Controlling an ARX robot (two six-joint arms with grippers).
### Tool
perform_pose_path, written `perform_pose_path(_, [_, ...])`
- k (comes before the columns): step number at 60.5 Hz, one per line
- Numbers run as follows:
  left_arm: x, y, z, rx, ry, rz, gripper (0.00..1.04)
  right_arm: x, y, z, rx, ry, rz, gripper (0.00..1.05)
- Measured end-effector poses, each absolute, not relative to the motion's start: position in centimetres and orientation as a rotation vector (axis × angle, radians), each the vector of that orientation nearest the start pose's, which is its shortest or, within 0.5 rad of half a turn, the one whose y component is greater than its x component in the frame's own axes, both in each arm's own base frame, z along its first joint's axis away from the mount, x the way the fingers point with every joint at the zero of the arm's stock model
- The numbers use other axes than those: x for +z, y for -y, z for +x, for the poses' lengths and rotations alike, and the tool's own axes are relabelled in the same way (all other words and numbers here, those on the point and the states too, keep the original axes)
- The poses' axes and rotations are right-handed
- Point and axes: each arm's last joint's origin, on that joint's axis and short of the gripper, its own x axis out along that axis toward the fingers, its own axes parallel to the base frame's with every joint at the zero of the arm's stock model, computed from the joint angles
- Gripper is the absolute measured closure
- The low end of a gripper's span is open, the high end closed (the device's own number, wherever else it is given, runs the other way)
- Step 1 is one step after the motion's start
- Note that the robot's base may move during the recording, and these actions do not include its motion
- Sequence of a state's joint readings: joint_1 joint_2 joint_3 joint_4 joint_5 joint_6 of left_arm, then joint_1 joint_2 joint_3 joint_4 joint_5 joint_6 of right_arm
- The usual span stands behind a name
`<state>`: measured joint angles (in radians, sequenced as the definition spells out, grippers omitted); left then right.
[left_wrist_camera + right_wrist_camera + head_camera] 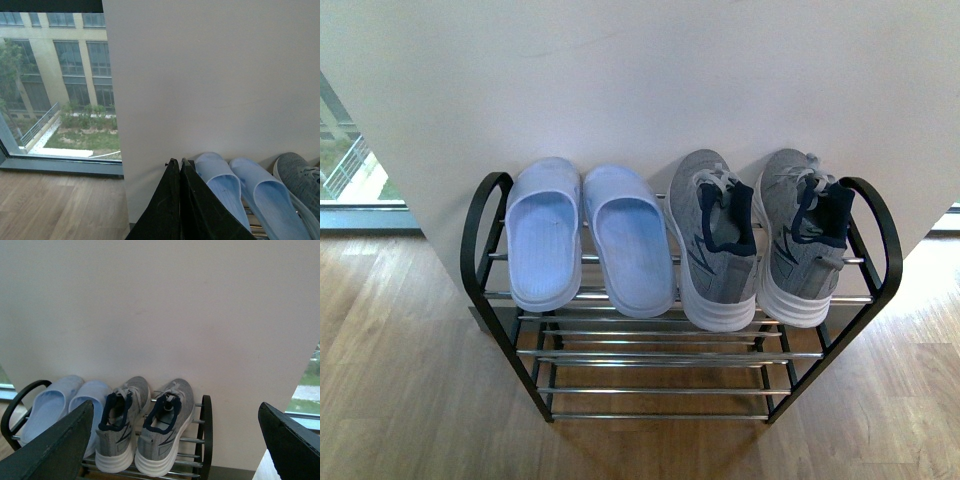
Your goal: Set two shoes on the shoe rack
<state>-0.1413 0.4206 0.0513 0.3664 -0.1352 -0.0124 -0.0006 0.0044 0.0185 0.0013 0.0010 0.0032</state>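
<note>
Front view, left to right. A window (345,160) occupies the far left edge, above a wooden floor (400,380). A white wall (650,70) fills the middle of the scene, and the shoe rack (480,215) stands against it, a black frame with curved end loops and tiers of thin chrome bars. On its top tier lie four items in a row. At the left is a pair of pale blue slippers (585,240), side by side and touching, toes to the wall. To their right is the left sneaker (715,240), grey with a thick white sole and dark collar lining, heel toward the camera. Just beside it is the right sneaker (800,235), set the same way, close to the rack's right end loop. Both shoes rest on the top tier; the lower tiers carry nothing. Neither arm appears in this view.

Left wrist view. The left gripper (179,162) shows two dark fingers pressed together at the tips, jaws closed on nothing, raised beside the slippers (250,192).

Right wrist view. The right gripper (180,440) has its fingers (55,450) spread wide to either side of the frame, jaws open and empty, with both sneakers seen between them on the rack.
</note>
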Motion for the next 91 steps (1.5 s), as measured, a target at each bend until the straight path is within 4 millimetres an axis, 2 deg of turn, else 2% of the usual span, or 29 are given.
perform_pose_path(13, [17.1, 0.1, 11.9, 0.004, 0.011, -0.010, 1.04, 17.0, 0.0, 9.7, -0.002, 0.015, 0.003, 0.09])
perform_pose_path(48, [17.1, 0.0, 10.8, -0.004, 0.014, -0.010, 1.04, 17.0, 0.0, 9.7, -0.001, 0.015, 0.003, 0.09])
perform_pose_path(58, [16.7, 0.0, 9.8, -0.004, -0.001, -0.009, 1.04, 17.0, 0.0, 9.7, -0.001, 0.015, 0.003, 0.09])
perform_pose_path(74, [16.7, 0.0, 9.8, -0.003, -0.002, -0.009, 1.04, 17.0, 0.0, 9.7, -0.001, 0.015, 0.003, 0.09])
perform_pose_path(91, [16.7, 0.0, 9.8, -0.003, -0.002, -0.009, 0.58, 17.0, 0.0, 9.7, -0.001, 0.015, 0.003, 0.09])
